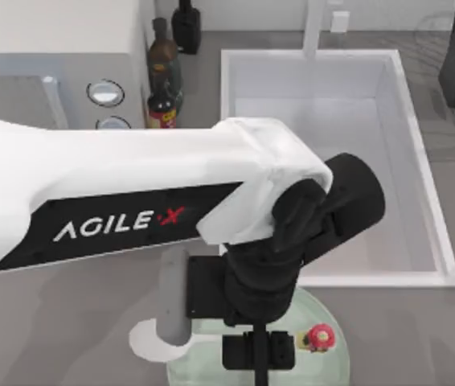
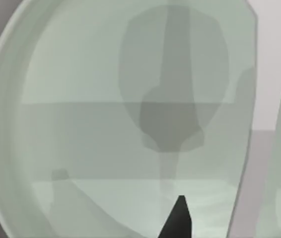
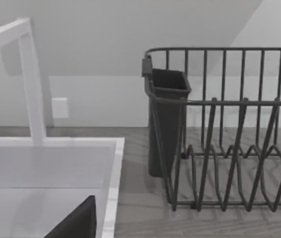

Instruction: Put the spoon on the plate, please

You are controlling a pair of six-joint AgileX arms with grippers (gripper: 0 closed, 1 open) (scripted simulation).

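The pale mint-green plate (image 1: 324, 366) lies at the table's front edge, right of centre. The white spoon (image 1: 151, 338) is held level in my left gripper, above the plate. Its oval bowl is off the rim and its handle reaches in over the plate, ending in a red flower-like tip to the right of the gripper. My left gripper (image 1: 258, 366) points down over the middle of the plate. In the left wrist view the plate (image 2: 81, 148) is close below, with the gripper's shadow on it. My right arm is parked by the dish rack.
The small red-and-white piece above the plate's right part is the end of the spoon's handle. The white sink (image 1: 420, 241) lies behind the plate, with bottles (image 1: 163, 80) and an appliance at the back left. A dark dish rack (image 3: 230, 148) stands to the right of the sink.
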